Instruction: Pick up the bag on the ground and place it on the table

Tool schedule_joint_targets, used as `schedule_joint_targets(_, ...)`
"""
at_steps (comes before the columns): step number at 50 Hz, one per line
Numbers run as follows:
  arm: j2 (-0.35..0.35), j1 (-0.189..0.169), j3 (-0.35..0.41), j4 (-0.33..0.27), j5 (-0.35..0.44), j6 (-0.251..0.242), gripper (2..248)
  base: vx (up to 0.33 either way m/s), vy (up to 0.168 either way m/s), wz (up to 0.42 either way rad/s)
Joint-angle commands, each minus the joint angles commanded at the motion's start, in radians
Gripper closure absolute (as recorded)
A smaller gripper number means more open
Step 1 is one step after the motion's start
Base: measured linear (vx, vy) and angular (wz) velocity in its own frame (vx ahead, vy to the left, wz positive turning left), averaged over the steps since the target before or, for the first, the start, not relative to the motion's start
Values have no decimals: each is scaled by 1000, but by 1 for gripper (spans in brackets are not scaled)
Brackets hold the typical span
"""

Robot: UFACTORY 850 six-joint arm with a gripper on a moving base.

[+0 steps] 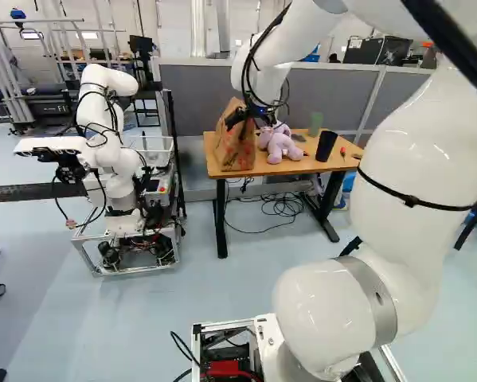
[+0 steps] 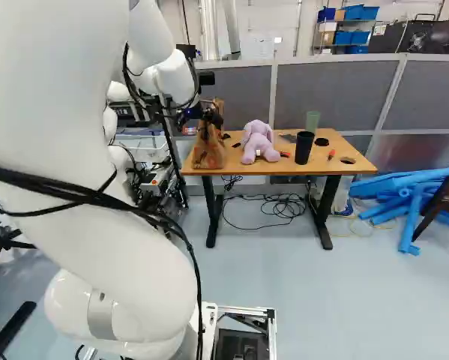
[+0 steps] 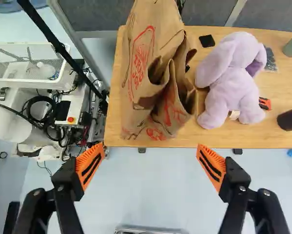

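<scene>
The brown paper bag (image 1: pixel 235 145) with red print stands on the left end of the wooden table (image 1: pixel 327 165). My gripper (image 1: pixel 250 118) is at the bag's upper part in the left base view, and in the right base view the gripper (image 2: pixel 202 114) overlaps the bag's top. Seen from the wrist, the gripper (image 3: pixel 150 158) has its fingers wide apart with nothing between them. Ahead of them the crumpled bag (image 3: pixel 155 73) rests on the tabletop, its folded opening facing the camera. Neither finger touches it.
A lilac plush toy (image 3: pixel 232 80) lies beside the bag. A black cup (image 2: pixel 302 148) and a green cup (image 2: pixel 312 121) stand farther along the table. Another robot (image 1: pixel 111 159) is left of the table, near a black post (image 1: pixel 174 151). Cables (image 1: pixel 282 205) lie below the tabletop.
</scene>
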Motion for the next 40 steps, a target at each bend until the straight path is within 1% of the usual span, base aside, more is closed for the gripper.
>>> schedule_joint_targets(22, 97, -17, 253, 0, 303, -4, 3, 0, 0, 0)
schedule_joint_targets(40, 167, -30, 435, 0, 521, -7, 3, 0, 0, 0)
